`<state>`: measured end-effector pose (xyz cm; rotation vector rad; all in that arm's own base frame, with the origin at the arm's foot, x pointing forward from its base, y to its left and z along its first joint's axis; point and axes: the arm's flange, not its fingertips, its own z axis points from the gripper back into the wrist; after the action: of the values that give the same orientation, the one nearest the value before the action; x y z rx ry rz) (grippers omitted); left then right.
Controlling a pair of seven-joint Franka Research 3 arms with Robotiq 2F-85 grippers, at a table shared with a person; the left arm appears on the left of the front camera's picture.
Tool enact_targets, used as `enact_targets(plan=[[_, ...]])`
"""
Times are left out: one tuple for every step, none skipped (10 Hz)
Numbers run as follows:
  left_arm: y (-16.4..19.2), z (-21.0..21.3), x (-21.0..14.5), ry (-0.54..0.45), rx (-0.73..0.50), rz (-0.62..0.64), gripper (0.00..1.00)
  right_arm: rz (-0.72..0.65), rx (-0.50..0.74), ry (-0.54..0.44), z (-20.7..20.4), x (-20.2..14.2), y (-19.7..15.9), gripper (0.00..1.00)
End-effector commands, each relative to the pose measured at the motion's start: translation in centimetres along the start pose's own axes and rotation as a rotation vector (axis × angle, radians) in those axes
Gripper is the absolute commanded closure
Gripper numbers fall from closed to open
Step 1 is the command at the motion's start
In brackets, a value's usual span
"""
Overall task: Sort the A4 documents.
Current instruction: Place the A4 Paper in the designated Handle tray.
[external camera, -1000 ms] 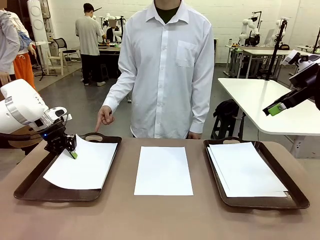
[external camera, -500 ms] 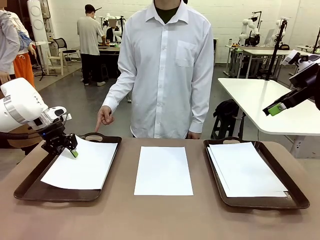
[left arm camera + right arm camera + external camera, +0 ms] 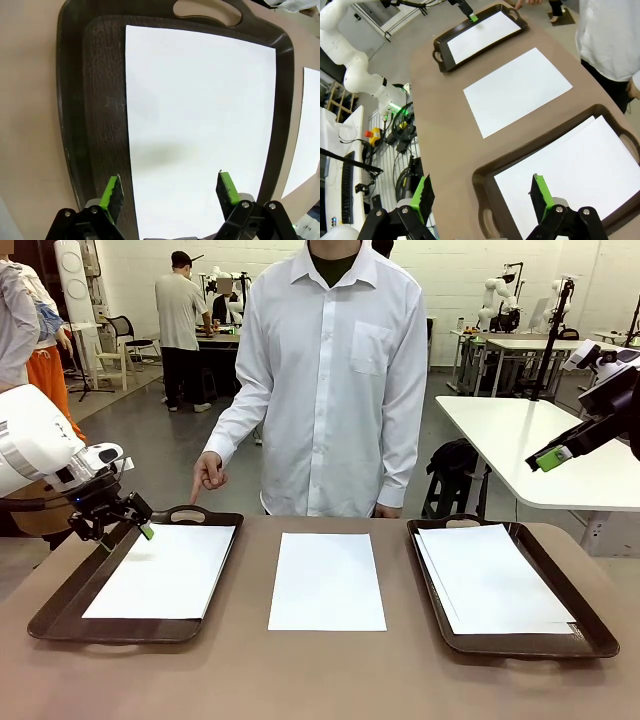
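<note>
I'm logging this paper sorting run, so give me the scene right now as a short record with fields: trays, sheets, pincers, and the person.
left tray: holds one A4 sheet, lying flat
right tray: holds a stack of A4 sheets, edges slightly offset
middle sheet: on the bare table, between the trays
left pincer: open, empty, above the left tray's far left edge
right pincer: open, empty, raised at the right, over the right tray's end
person's hand: index finger pointing down toward the left tray
</note>
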<state>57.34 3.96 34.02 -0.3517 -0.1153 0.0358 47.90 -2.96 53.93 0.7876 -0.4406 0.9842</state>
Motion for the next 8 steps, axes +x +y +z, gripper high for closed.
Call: enact_targets(plan=[[-0.4, 0.4, -1.0, -0.006, 0.014, 0.019, 0.0, 0.002, 0.002, -0.001, -0.2, 0.0, 0.0, 0.0], [-0.6, 0.5, -1.1, -0.028, -0.034, 0.05, 0.0, 0.002, 0.002, -0.001, -0.2, 0.0, 0.0, 0.0], [-1.0, 0.7, -1.5, -0.036, -0.06, 0.069, 0.0, 0.002, 0.002, -0.001, -0.2, 0.0, 0.0, 0.0], [-0.1, 0.4, -0.4, -0.006, -0.008, 0.012, 0.0, 0.002, 0.002, -0.001, -0.2, 0.0, 0.0, 0.0], [-0.1, 0.4, -0.4, -0.006, -0.008, 0.012, 0.0, 0.002, 0.002, -0.001, -0.2, 0.0, 0.0, 0.0], [-0.1, 0.4, -0.4, -0.006, -0.008, 0.012, 0.0, 0.002, 0.002, -0.001, -0.2, 0.0, 0.0, 0.0], [-0.1, 0.4, -0.4, -0.006, -0.008, 0.012, 0.0, 0.002, 0.002, -0.001, -0.2, 0.0, 0.0, 0.0], [-0.1, 0.4, -0.4, -0.006, -0.008, 0.012, 0.0, 0.002, 0.002, -0.001, -0.2, 0.0, 0.0, 0.0]])
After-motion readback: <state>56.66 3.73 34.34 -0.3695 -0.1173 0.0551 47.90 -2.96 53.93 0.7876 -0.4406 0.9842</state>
